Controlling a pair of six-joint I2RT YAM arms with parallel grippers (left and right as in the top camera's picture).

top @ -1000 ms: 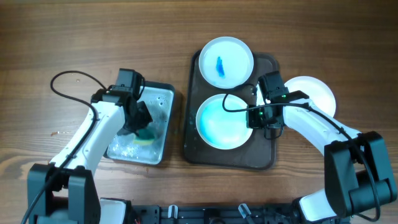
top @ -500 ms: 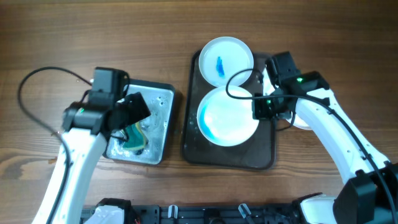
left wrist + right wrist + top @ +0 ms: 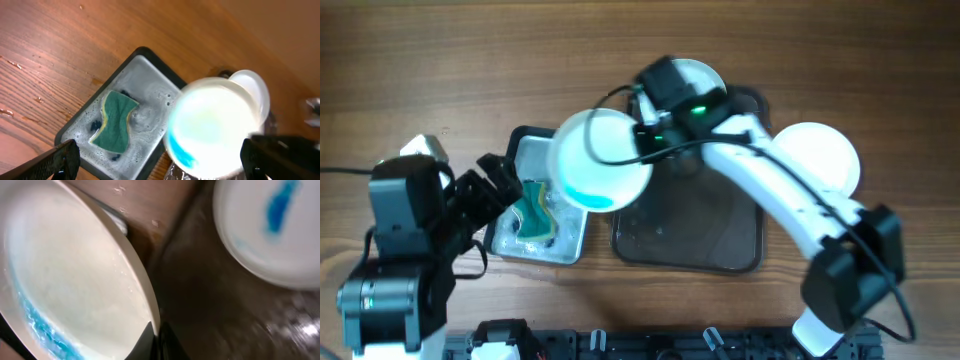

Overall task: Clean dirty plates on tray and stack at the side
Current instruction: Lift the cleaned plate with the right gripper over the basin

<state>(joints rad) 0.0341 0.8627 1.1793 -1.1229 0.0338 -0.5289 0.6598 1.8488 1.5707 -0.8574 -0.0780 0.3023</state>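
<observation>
change: plate (image 3: 600,160) lifted off tray (image 3: 690,235), now tilted over grey tray (image 3: 150,70) edge | right hand (image 3: 640,137): pinching plate rim | left hand (image 3: 492,195): now spread, sponge (image 3: 116,120) released | meaning: blue smear remains, probably more wiping needed

Plate gripped at its rim over the tray

The jaws, dark at the bottom edge, pinch the rim of a tilted white plate (image 3: 70,280) with a blue smear (image 3: 40,325) along its lower left. A second plate (image 3: 270,235), streaked blue, lies on the dark brown tray (image 3: 210,315); wooden desk (image 3: 145,200) shows above.
</observation>
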